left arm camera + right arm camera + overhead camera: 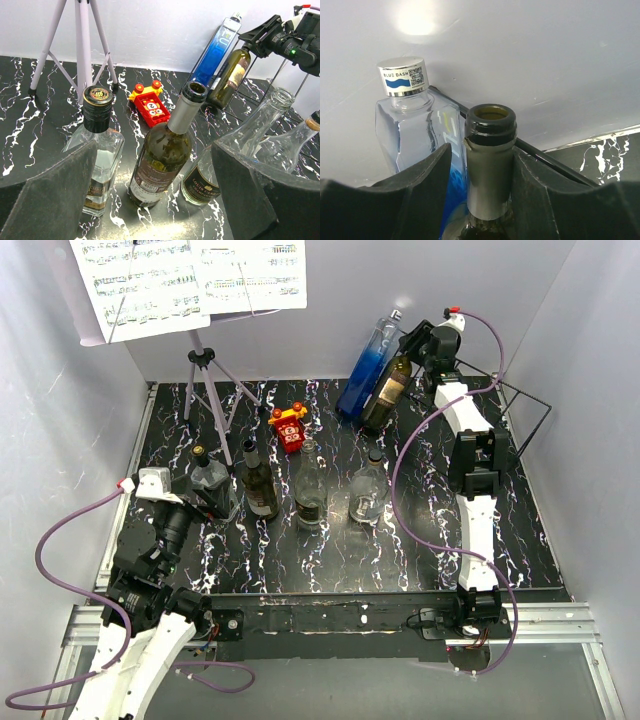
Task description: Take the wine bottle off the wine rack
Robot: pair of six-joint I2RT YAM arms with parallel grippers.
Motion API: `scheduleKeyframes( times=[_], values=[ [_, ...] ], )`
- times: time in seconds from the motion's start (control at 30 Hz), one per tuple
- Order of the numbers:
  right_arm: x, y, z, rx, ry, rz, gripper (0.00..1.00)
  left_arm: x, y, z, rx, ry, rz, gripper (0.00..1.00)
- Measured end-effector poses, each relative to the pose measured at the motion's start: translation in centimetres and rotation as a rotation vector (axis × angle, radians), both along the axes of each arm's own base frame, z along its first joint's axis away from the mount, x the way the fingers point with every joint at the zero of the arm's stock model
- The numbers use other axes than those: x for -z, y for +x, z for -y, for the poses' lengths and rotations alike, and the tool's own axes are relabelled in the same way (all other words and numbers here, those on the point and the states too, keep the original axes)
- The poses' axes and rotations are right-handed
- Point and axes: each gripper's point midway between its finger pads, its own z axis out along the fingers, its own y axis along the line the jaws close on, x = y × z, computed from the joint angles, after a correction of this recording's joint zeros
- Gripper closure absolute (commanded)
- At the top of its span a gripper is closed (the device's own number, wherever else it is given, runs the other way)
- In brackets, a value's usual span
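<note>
On wire rack [545, 157], glassy wine bottle [490, 170] (foil-collared)

A music stand [205, 390] on a pale tripod stands at the back left of the black marbled desk [330, 560], with sheet music [190, 280] spread on top. A red toy [288, 427] lies near its feet. A blue bottle [367, 375] with a silver cap leans tilted at the back. Four bottles stand upright in a row across the middle: a square bottle [210, 483] with a black cap, a dark bottle [258, 483] and two clear bottles [310, 490] [368, 490].
</note>
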Motion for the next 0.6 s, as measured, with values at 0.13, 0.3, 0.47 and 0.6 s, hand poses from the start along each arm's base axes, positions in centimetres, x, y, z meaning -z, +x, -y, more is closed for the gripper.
scheduleKeyframes(
  times=[0.13, 0.3, 0.47, 0.6],
  values=[
    [-0.07, -0.03, -0.22, -0.012, 0.003, 0.003, 0.43, 0.0, 0.0, 0.0, 0.0, 0.0, 0.0, 0.02],
    [-0.03, -0.08, -0.49, -0.03, 0.004, 0.01, 0.49, 0.0, 0.0, 0.0, 0.0, 0.001, 0.0, 0.02],
    [0.02, -0.08, -0.32, -0.04, -0.013, 0.014, 0.84, 0.0, 0.0, -0.01, 0.0, 0.002, 0.0, 0.02],
    [0.27, 0.02, -0.31, -0.059, -0.011, 0.047, 0.99, 0.0, 0.0, -0.01, 0.0, 0.002, 0.0, 0.02]
  ],
)
